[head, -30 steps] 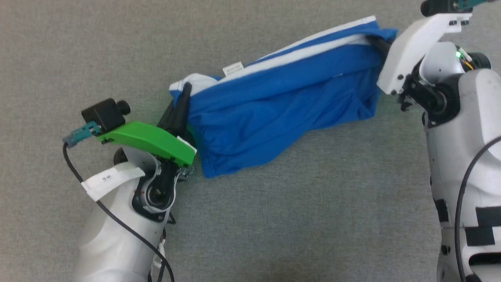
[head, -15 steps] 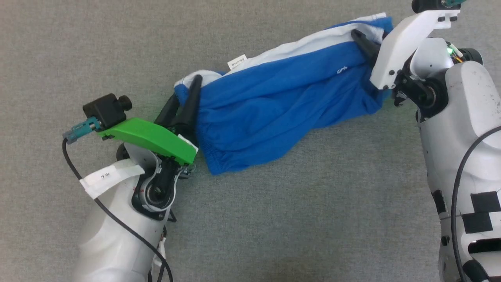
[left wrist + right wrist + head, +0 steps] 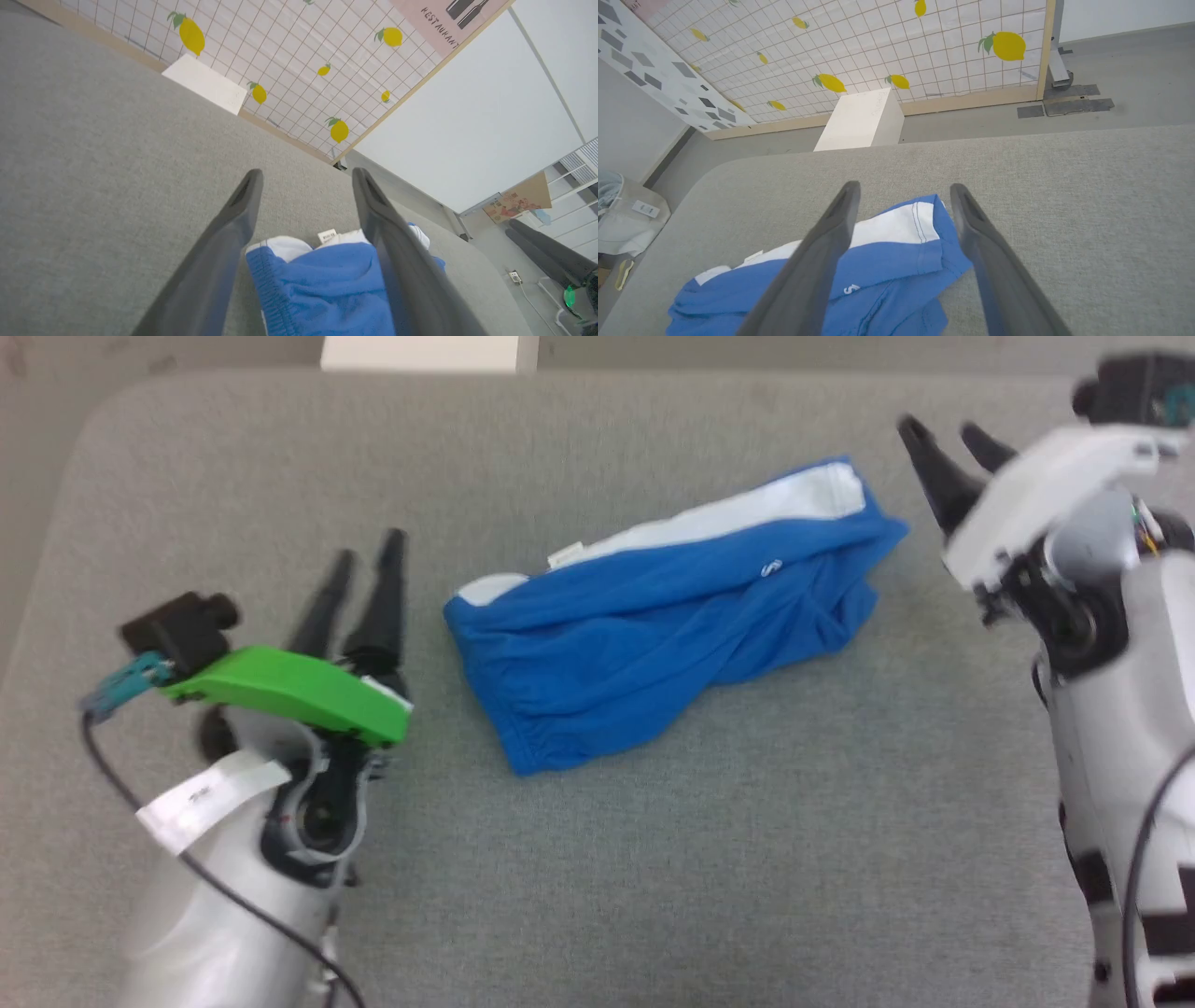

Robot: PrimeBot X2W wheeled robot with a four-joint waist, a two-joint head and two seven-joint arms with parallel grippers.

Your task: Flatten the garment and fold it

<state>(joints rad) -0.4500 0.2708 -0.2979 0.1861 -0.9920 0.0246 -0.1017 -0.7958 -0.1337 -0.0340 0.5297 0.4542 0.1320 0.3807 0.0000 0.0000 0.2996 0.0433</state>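
Observation:
The garment (image 3: 653, 616), a bright blue jersey with a white stripe along its far edge and a small white tag, lies bunched in a long roll on the grey table (image 3: 747, 859). My left gripper (image 3: 366, 549) stands open to the left of it, clear of the cloth. My right gripper (image 3: 943, 432) is open off the garment's right end, raised and apart from it. In the left wrist view the garment (image 3: 322, 284) lies below the open left gripper (image 3: 308, 175). In the right wrist view the garment (image 3: 887, 261) spreads under the open right gripper (image 3: 903, 189).
The table's far rounded edge (image 3: 653, 375) is in view, with a white box (image 3: 429, 353) standing on the floor beyond it. A lemon-patterned panel (image 3: 924, 42) stands behind. A pale bag (image 3: 621, 219) sits on the floor at the left.
Both grippers have opened and let go of the garment, which now lies slack on the table. Both arms have drawn back from it, and the head camera has shifted to show the far edge.

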